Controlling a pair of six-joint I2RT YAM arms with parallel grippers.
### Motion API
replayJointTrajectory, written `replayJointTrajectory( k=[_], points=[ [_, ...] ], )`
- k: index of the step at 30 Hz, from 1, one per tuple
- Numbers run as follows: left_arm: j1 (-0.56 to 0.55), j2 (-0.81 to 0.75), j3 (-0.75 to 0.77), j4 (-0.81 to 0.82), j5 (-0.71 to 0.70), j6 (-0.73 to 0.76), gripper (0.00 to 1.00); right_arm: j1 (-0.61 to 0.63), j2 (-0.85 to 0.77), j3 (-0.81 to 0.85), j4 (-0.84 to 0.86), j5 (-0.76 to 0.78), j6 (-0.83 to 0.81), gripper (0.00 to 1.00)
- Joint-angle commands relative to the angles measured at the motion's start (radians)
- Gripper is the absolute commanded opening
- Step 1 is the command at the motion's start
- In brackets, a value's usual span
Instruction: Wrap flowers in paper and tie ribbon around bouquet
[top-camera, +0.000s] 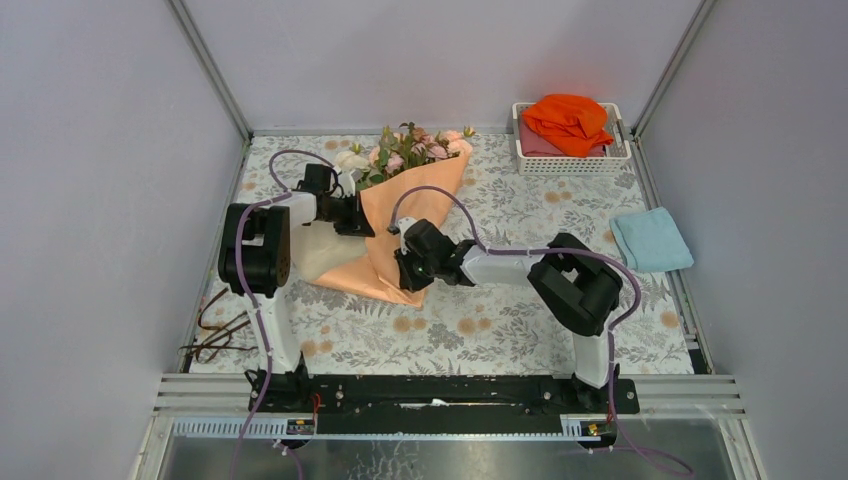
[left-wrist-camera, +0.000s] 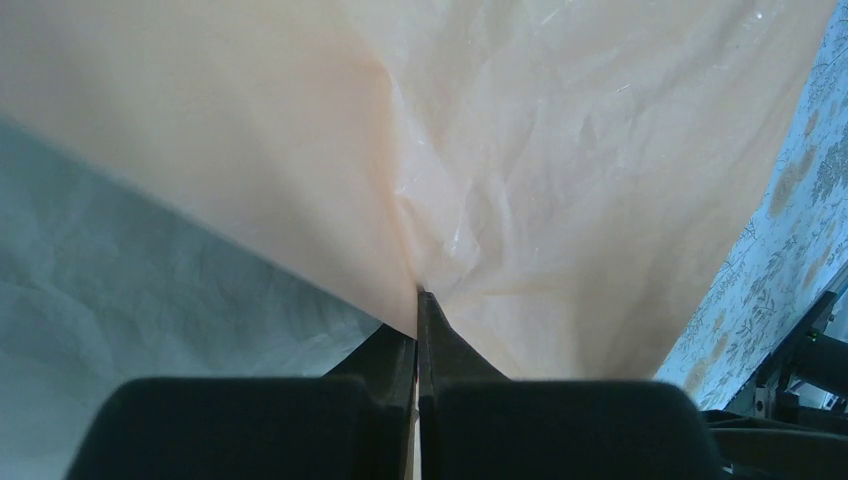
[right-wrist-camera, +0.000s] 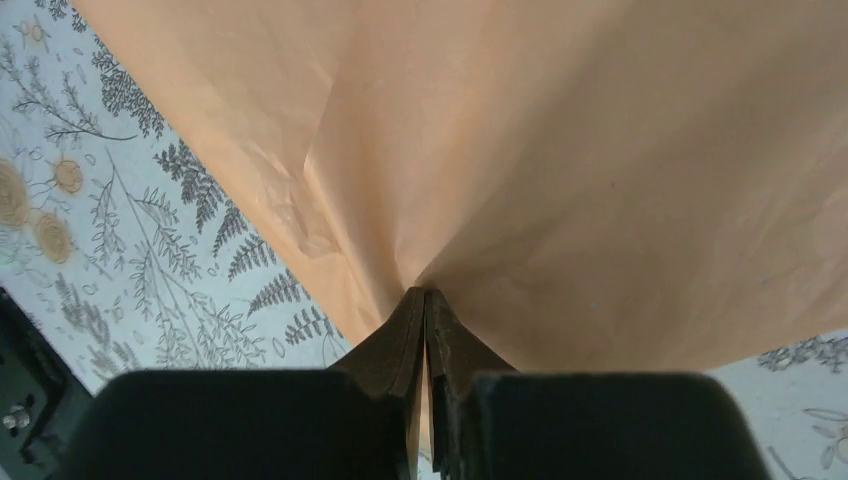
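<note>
The bouquet lies on the left half of the table. Its flowers (top-camera: 412, 148), pink and cream with green leaves, stick out of the far, wide end. The peach-orange paper (top-camera: 400, 215) wraps them loosely, with a paler flap spread to the left. My left gripper (top-camera: 362, 218) is shut on the paper's left fold, pinching the sheet (left-wrist-camera: 560, 150) at its fingertips (left-wrist-camera: 418, 296). My right gripper (top-camera: 408, 275) is shut on the paper near its lower right edge, and the sheet (right-wrist-camera: 560, 150) puckers where its tips (right-wrist-camera: 425, 292) meet. A dark brown ribbon (top-camera: 212, 335) lies looped at the table's left edge.
A white basket (top-camera: 570, 166) with a bright orange cloth (top-camera: 568, 120) stands at the back right. A light blue cloth (top-camera: 650, 240) lies near the right edge. The floral table covering (top-camera: 480, 330) shows in front of the bouquet, and grey walls enclose the table.
</note>
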Motion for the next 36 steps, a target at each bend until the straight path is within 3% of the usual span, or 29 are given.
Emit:
replayJointTrajectory(
  k=[1,6,10,14,18,23,30,33,36],
  points=[
    [0.005,-0.013,-0.016,0.02,-0.058,0.02,0.0,-0.017,-0.024,-0.065,-0.043,-0.005,0.109,0.07],
    [0.004,-0.021,-0.023,0.016,-0.07,0.035,0.0,-0.091,-0.24,-0.291,-0.046,-0.01,0.186,0.1],
    [0.002,-0.039,-0.046,0.012,-0.05,0.051,0.0,-0.151,-0.322,-0.272,-0.056,-0.126,0.1,0.17],
    [-0.002,-0.056,-0.06,0.009,-0.048,0.058,0.0,-0.228,-0.23,-0.138,0.051,-0.28,0.067,0.17],
    [-0.003,-0.052,-0.047,-0.005,-0.04,0.064,0.0,-0.324,-0.017,0.012,0.173,-0.405,0.167,0.12],
    [-0.004,-0.043,-0.047,-0.015,-0.026,0.07,0.0,-0.423,0.15,0.049,0.208,-0.428,0.268,0.04],
    [-0.004,-0.027,-0.063,-0.032,-0.072,0.083,0.0,-0.604,0.111,-0.028,0.219,-0.305,0.313,0.02],
    [-0.007,-0.032,-0.08,-0.029,-0.053,0.078,0.0,-0.664,0.077,-0.035,0.183,-0.301,0.273,0.08],
    [-0.013,-0.043,-0.093,-0.027,-0.052,0.084,0.0,-0.671,0.072,-0.008,0.152,-0.349,0.213,0.31]
  ],
)
